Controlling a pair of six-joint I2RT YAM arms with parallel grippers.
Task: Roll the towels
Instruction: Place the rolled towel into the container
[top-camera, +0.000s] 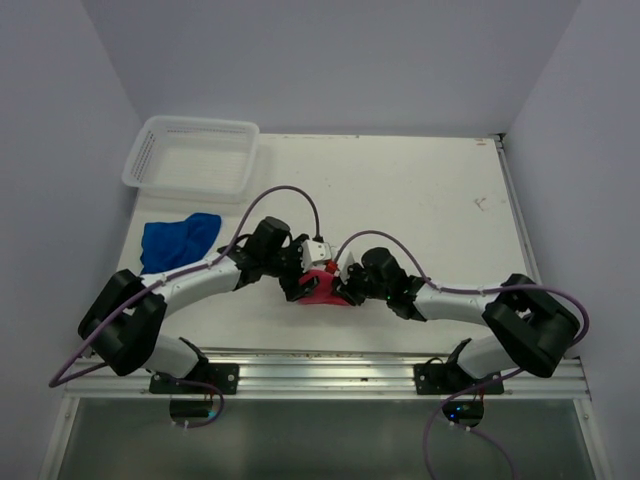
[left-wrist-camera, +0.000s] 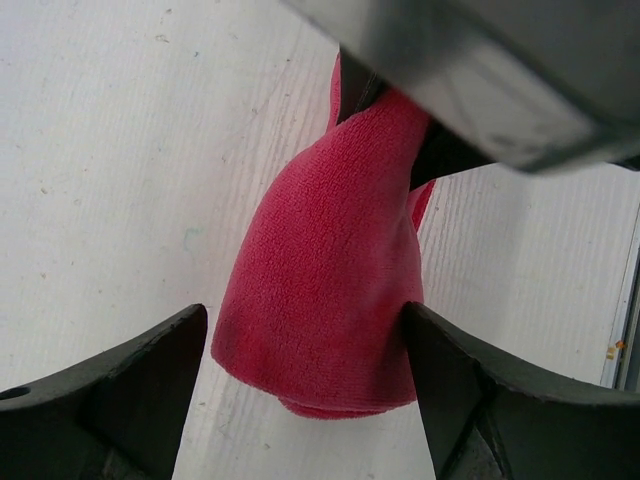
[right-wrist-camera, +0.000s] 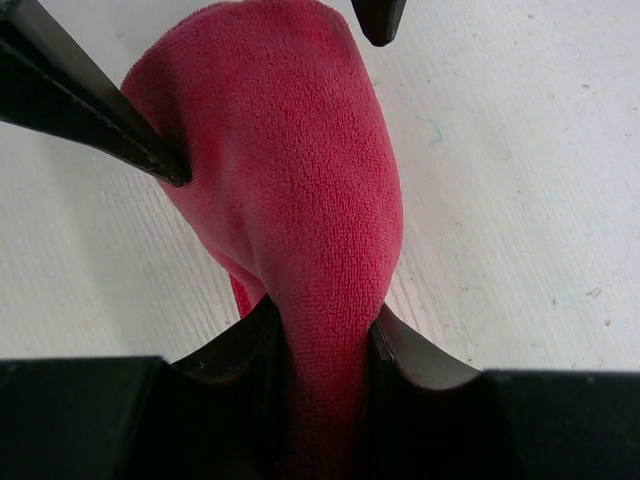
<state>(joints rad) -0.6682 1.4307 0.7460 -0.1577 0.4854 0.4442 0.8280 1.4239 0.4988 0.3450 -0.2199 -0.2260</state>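
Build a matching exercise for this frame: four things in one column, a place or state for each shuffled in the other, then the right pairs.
1. blue towel
2. basket
3. left tool
4. right tool

A. pinched shut on the red towel
B. at the far left corner of the table
C. open, straddling the red towel
D. crumpled on the left side, just in front of the basket

Pairs: 1-D, 2-B, 3-C, 4-A

A scuffed white table, metal rail along its near edge, sits between plain pale walls under even light.
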